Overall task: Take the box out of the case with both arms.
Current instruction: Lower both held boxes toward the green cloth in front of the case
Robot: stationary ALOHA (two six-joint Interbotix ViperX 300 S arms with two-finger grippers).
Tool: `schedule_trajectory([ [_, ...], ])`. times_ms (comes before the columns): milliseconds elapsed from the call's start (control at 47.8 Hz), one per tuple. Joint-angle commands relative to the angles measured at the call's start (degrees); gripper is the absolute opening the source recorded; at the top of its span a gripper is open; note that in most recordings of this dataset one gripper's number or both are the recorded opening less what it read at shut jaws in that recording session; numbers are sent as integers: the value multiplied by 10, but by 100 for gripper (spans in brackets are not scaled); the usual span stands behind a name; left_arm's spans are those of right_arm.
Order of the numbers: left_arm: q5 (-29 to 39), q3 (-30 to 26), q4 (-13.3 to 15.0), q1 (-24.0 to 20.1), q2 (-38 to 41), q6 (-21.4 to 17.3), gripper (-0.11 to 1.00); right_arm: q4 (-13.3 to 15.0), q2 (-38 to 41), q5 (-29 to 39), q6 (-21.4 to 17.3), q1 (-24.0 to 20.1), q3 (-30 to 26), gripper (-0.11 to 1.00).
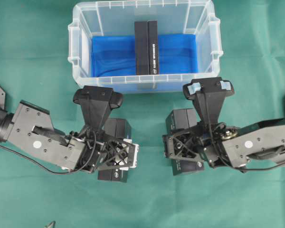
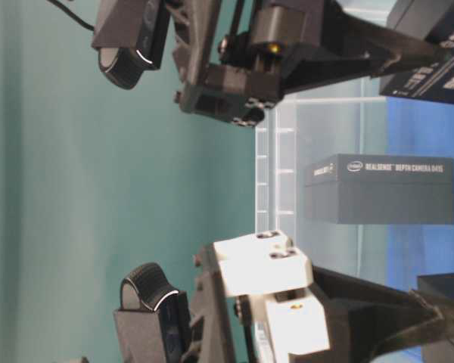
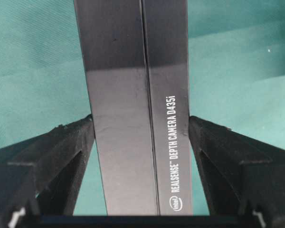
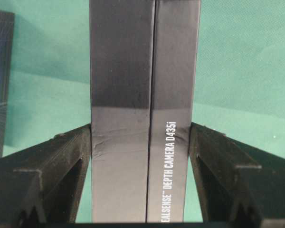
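**Asker:** Green cloth all over the table, wasn't it? Where was the case?

**Me:** Yes. The case sat at the middle of the table's edge opposite my arms, clear plastic with a blue sheet on its bottom.

**Asker:** And the box?

**Me:** One black box stood on its narrow side on that sheet, in the middle of the case and apart from both end walls.

**Asker:** What were your claws doing?

**Me:** Both were outside the case, over the cloth just beside its near wall. My left claw was closed on a second black box, fingers pressed to its two broad faces. My right claw gripped a third black box the same way. The two were well apart from each other, one towards each end of the case.
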State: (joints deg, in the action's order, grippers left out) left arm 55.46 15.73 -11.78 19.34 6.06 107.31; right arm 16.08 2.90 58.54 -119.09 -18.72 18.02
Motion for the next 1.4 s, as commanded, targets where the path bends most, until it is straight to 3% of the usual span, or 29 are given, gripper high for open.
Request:
schedule_trajectory([
  [0, -4, -7, 1, -3, -25, -1, 64, -2, -4, -4, -1, -1, -6, 67],
  [230, -4, -14, 2, -3, -22, 2, 66, 1, -2, -2, 0, -5, -4, 67],
  [335, -3, -21, 1, -4, -18, 3, 84, -1, -2, 0, -2, -9, 1, 67],
  [397, -3, -23, 1, -4, -18, 3, 89, 3, -2, 1, -3, -13, 4, 67],
  [711, -3, -27, 7, -3, -18, 3, 88, 2, -6, 1, -8, -19, 14, 67],
  [858, -3, -28, 7, -2, -18, 3, 88, -4, -5, 3, -9, -19, 11, 94],
  [899, -2, -29, 7, -1, -18, 3, 88, -4, -5, 4, -9, -19, 11, 96],
  [1380, 22, -51, 7, -1, -24, 0, 88, -1, -16, 43, -7, -18, -12, 93],
])
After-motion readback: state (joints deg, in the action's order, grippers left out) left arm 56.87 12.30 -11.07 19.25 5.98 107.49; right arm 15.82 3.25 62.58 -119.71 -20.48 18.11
